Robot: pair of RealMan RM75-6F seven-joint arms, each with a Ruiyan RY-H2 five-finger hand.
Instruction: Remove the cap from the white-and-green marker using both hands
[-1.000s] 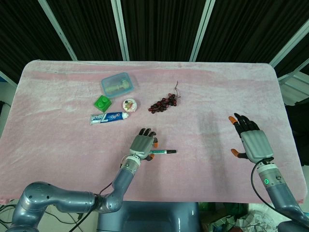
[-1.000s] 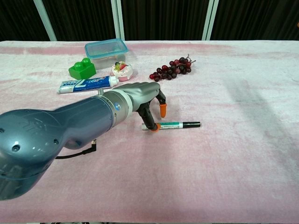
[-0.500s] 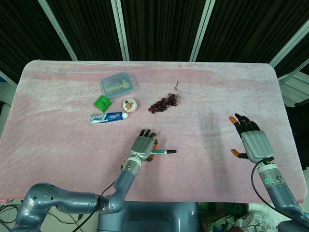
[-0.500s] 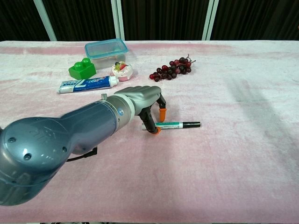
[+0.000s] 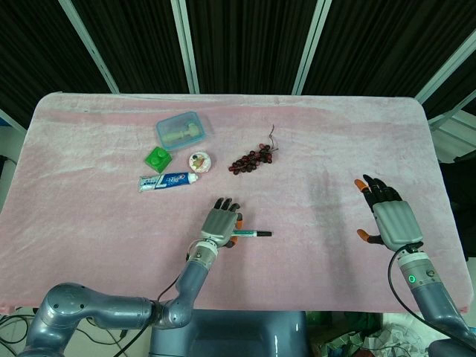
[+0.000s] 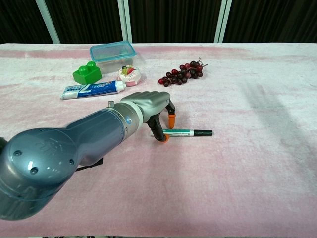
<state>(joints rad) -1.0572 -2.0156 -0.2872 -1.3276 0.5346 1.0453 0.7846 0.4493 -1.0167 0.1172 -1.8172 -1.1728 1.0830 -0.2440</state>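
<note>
Two hands share this job, and only one is at the marker. Nearest the robot, the left hand [image 6: 148,104] arches over the white end of the white-and-green marker [image 6: 184,132], which lies flat on the pink cloth [image 6: 237,173] near the middle of the table, its dark cap [image 6: 203,132] pointing toward the robot's right. One orange fingertip [image 6: 166,137] sits against the near side of the barrel and another hangs just behind it, so the fingers bracket the pen, but the marker rests on the cloth and I cannot tell whether it is truly pinched. The step in hand looks like the first grasp: securing the barrel before anything can be pulled.

Off to the side, the right hand [image 5: 390,217] hovers well apart from the marker, fingers spread and holding nothing.

The next move, as I judge it, calls for the left fingers to close firmly on the white barrel and lift it off the cloth, leaving the capped end free. The right hand must then cross the gap and take the cap alone.

Farther back lie a toothpaste tube [image 6: 92,89], a green block [image 6: 86,73], a small round toy cake, a bunch of dark grapes [image 6: 182,72] and a blue-lidded container [image 6: 113,52], all well apart from the work.
</note>
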